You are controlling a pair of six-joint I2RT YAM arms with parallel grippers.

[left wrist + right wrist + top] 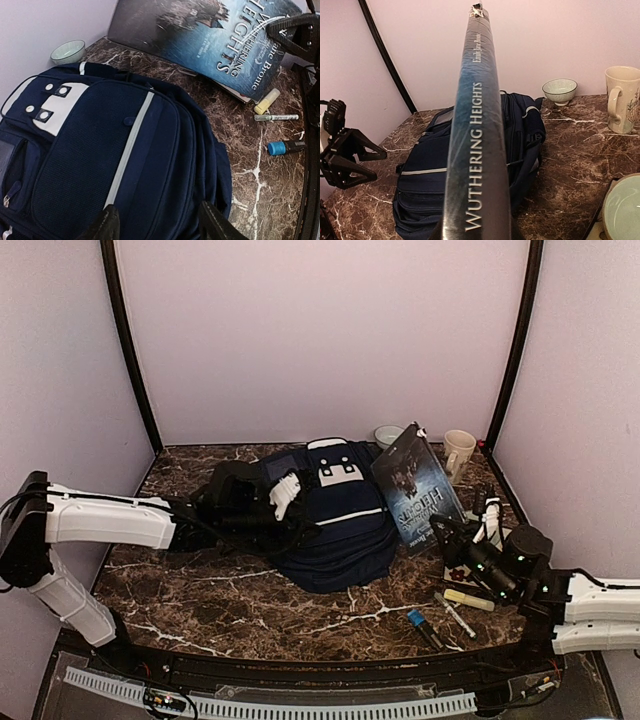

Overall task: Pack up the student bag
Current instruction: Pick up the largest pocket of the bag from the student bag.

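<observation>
The navy-blue student bag [335, 525] lies flat in the middle of the table, white stripe and grey-white patch facing up; it also shows in the left wrist view [100, 165] and the right wrist view [420, 175]. My left gripper [283, 496] hovers over the bag's left side, open and empty, its dark fingertips [107, 225] spread above the fabric. My right gripper [445, 532] is shut on a book, "Wuthering Heights" [415, 485], held tilted upright just right of the bag. The book's spine [480, 150] fills the right wrist view and hides the fingers.
A small bowl [388, 435] and a cream mug [459, 450] stand at the back right. A yellow highlighter [468, 599], a white pen [458, 615] and a blue marker [420, 623] lie near the front right. Another bowl [622, 210] sits beside my right arm.
</observation>
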